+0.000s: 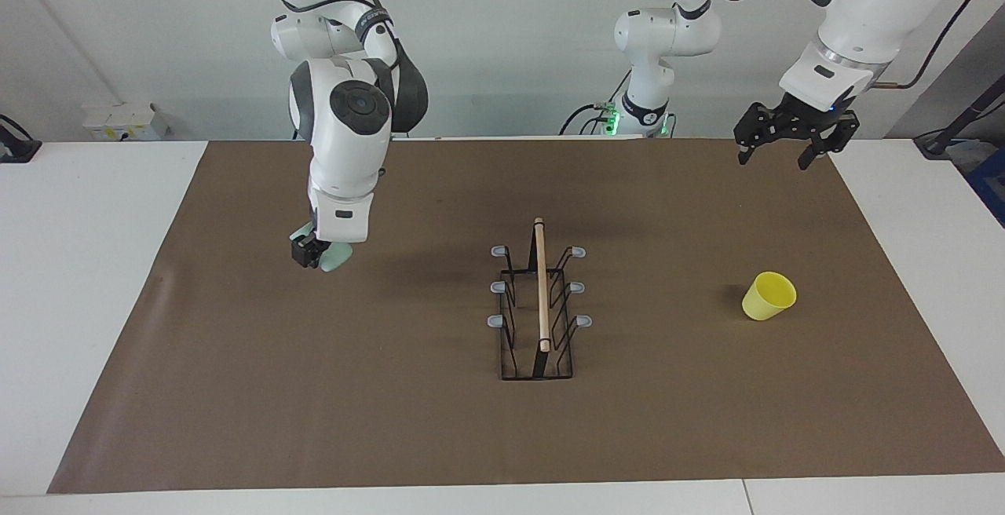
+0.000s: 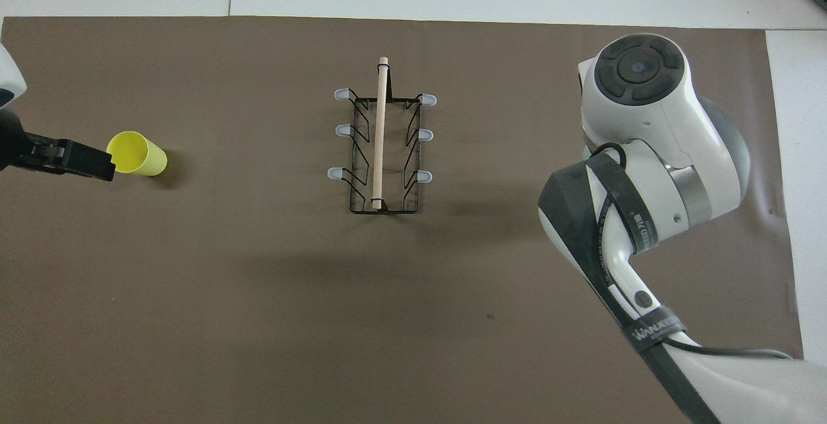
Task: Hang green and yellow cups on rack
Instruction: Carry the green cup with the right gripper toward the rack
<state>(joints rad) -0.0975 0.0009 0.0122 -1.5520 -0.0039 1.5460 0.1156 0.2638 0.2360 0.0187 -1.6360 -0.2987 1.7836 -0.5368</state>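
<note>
green cup (image 1: 336,257): mostly hiding under the right arm's wrist
left gripper (image 2: 77,162): getting cut off at the overhead picture's edge

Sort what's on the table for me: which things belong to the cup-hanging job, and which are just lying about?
Job: green cup in right gripper; yellow cup on the mat; rack; left gripper, waiting.
Lying about: brown mat; white box.

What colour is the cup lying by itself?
Bright yellow cup; the facing view shows it best.
</note>
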